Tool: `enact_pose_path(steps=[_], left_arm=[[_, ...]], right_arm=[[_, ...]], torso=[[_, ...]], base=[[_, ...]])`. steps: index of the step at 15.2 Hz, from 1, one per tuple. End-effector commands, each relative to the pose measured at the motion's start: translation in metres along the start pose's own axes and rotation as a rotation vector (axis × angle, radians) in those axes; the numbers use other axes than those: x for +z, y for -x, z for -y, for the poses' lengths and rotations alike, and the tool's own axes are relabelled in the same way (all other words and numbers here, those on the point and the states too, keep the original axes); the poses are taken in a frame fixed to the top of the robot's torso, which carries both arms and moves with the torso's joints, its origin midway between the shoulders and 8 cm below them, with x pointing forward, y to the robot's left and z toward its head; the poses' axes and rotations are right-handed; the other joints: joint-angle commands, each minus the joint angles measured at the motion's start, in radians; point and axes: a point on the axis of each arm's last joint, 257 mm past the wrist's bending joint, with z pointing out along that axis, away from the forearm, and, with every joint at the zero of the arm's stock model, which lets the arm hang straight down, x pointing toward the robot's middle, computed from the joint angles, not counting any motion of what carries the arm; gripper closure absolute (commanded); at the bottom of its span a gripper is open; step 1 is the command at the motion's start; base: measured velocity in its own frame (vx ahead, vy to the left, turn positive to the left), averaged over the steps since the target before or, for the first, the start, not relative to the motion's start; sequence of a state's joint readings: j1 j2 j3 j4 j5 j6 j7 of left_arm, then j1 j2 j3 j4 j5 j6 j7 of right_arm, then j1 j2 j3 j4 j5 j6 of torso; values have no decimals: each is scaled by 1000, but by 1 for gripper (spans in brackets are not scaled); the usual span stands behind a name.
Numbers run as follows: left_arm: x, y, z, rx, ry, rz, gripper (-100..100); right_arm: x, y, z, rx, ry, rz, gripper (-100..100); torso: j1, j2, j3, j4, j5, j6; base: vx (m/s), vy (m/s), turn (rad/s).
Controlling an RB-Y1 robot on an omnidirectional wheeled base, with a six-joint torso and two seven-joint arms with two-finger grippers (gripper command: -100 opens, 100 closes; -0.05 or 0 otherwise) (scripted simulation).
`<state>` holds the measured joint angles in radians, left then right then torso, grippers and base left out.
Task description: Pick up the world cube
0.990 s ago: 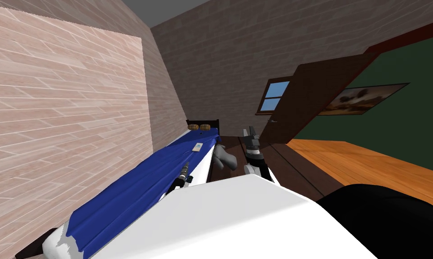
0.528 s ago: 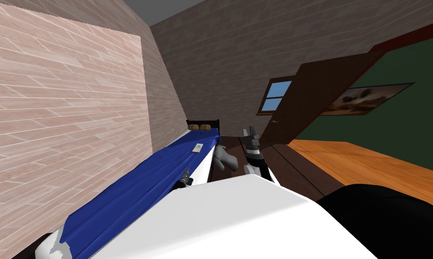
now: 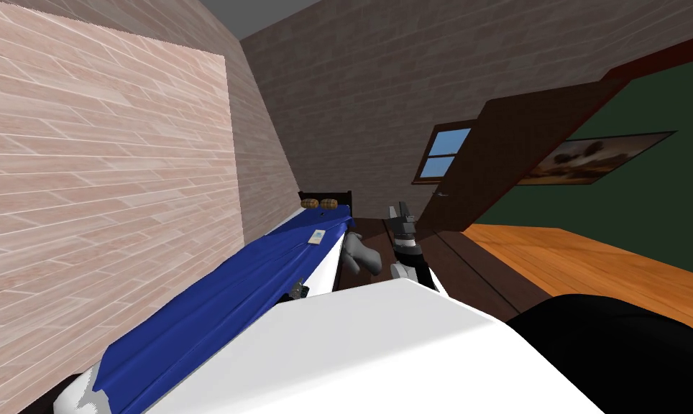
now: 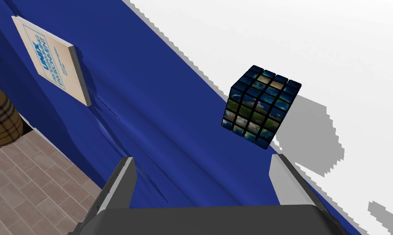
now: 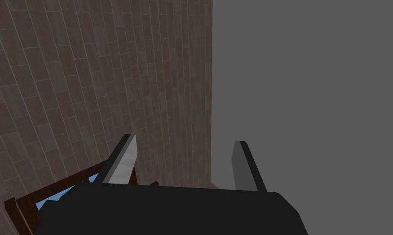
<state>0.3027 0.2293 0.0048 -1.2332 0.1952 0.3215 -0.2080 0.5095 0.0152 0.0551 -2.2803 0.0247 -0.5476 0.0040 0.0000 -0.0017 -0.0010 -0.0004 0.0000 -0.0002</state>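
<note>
**World cube in front of the spread left fingers, not yet gripped**

World cube (image 4: 261, 107), dark-edged with map-like blue and green tiles, sits on the bed where the blue cover (image 4: 151, 122) meets the white sheet (image 4: 297, 36). It lies just beyond the tips of the left gripper (image 4: 202, 159). The fingers stand wide apart and hold nothing. The cube is off centre, nearer the finger on the white side, and touches neither finger.

Over the last second, in the head view, the left hand has drawn back along the bed (image 3: 216, 316) towards my chest. Now little more than its dark box (image 3: 298, 290) shows there. The door and the wall picture have slid a little to one side together, so that shift is my own turning.

I judge this pull-back to be the lining-up for the grasp. The hand likely needs to shift towards the white side, then advance until the fingers flank the cube.

Farther up the cover lies a pale book (image 4: 53, 61), well apart from the cube. The right gripper (image 5: 185, 149) hangs idle beside the bed, fingers apart.
</note>
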Motion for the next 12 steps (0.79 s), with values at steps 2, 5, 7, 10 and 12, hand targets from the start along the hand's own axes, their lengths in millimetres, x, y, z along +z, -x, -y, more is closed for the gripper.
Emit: enact_pose_path(steps=[2, 5, 7, 10, 12], left_arm=[[0, -1, 0, 0, 3, 0, -100], [3, -4, -24, -3, 71, -13, -100], [3, -4, -24, -3, 71, -13, -100], [3, -4, -24, -3, 71, -13, -100], [3, -4, -24, -3, 71, -13, -100]], right_arm=[[0, 0, 0, 0, 0, 0, 0], [0, 0, 0, 0, 0, 0, 0], [0, 0, 0, 0, 0, 0, 0], [0, 0, 0, 0, 0, 0, 0], [0, 0, 0, 0, 0, 0, 0]], torso=[[0, 1, 0, 0, 0, 0], [0, -1, -1, 0, 0, 0], [0, 0, 0, 0, 0, 0], [0, 1, 1, 0, 0, 0], [0, 1, 1, 0, 0, 0]], base=[[0, -6, -22], [36, 3, 12], [9, -5, -18], [7, 5, 19], [0, 0, 0]])
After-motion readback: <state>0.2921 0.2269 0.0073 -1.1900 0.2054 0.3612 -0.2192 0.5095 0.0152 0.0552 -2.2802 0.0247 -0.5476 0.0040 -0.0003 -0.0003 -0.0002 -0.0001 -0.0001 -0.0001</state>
